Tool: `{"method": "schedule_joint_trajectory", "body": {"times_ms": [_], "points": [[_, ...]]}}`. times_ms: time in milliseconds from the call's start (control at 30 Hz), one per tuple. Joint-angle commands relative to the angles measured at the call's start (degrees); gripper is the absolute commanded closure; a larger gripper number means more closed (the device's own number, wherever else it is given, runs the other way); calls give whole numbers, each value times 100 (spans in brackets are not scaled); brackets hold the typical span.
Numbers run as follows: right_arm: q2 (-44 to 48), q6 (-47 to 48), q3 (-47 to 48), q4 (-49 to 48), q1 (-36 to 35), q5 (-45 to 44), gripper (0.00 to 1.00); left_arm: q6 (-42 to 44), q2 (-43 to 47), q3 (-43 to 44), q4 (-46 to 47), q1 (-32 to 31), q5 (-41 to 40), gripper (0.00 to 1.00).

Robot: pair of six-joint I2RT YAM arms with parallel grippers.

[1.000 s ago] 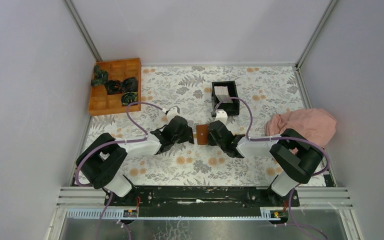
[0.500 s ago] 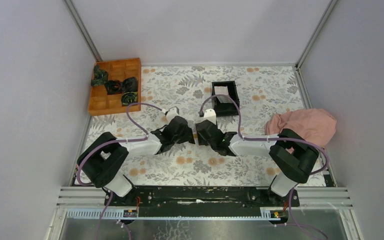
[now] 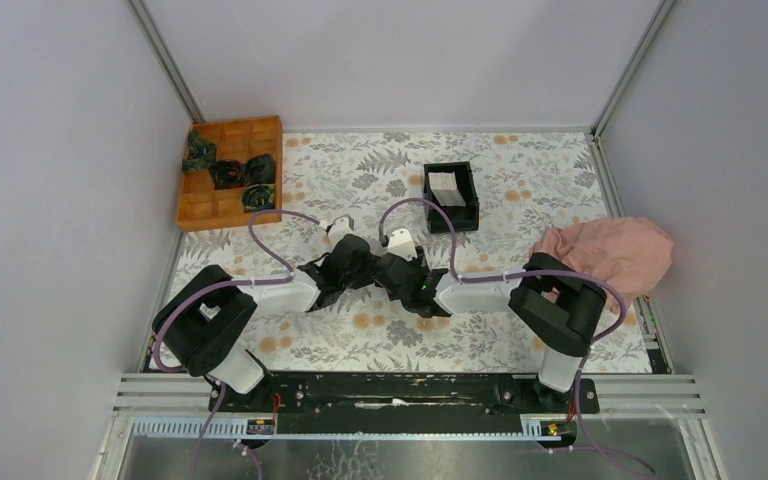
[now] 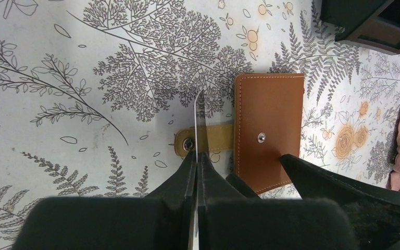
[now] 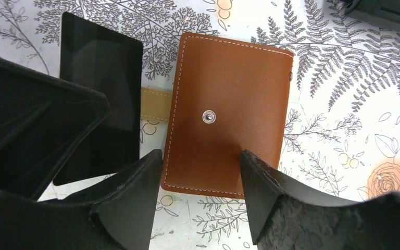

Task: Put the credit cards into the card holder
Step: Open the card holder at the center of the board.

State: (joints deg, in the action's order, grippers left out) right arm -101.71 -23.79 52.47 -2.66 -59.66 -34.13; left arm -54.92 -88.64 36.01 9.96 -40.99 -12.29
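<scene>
Left hand point(image 4: 197, 156) is clamping shut on a thin rectangular credit card point(image 4: 200, 112), holding it on edge just beside the flat reddish-brown leather card holder point(image 4: 268, 130) lying on the floral table point(image 4: 83, 67). Meanwhile the right hand point(image 5: 199, 161) is hovering wide open over the holder, probably to steady or open it.

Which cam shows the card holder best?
Right wrist: the card holder is large, with nearly its whole face, snap and stitching clear. Left wrist shows it smaller, with a lower corner occluded. Top external: hidden under the arms.
</scene>
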Motion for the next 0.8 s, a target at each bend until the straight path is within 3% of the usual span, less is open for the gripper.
{"method": "schedule_joint_trajectory", "body": {"times_ms": [0,367,767], "points": [[-265,72,331,380,-167,-702,36,113,-84,-217,-168,116,-66,100],[-749,243,556,702,-513,-2048,36,113,-176,-209,-163,168,-56,100],[-871,506,559,635,-677,-2383,35,114,-285,-191,-176,196,-20,100]]}}
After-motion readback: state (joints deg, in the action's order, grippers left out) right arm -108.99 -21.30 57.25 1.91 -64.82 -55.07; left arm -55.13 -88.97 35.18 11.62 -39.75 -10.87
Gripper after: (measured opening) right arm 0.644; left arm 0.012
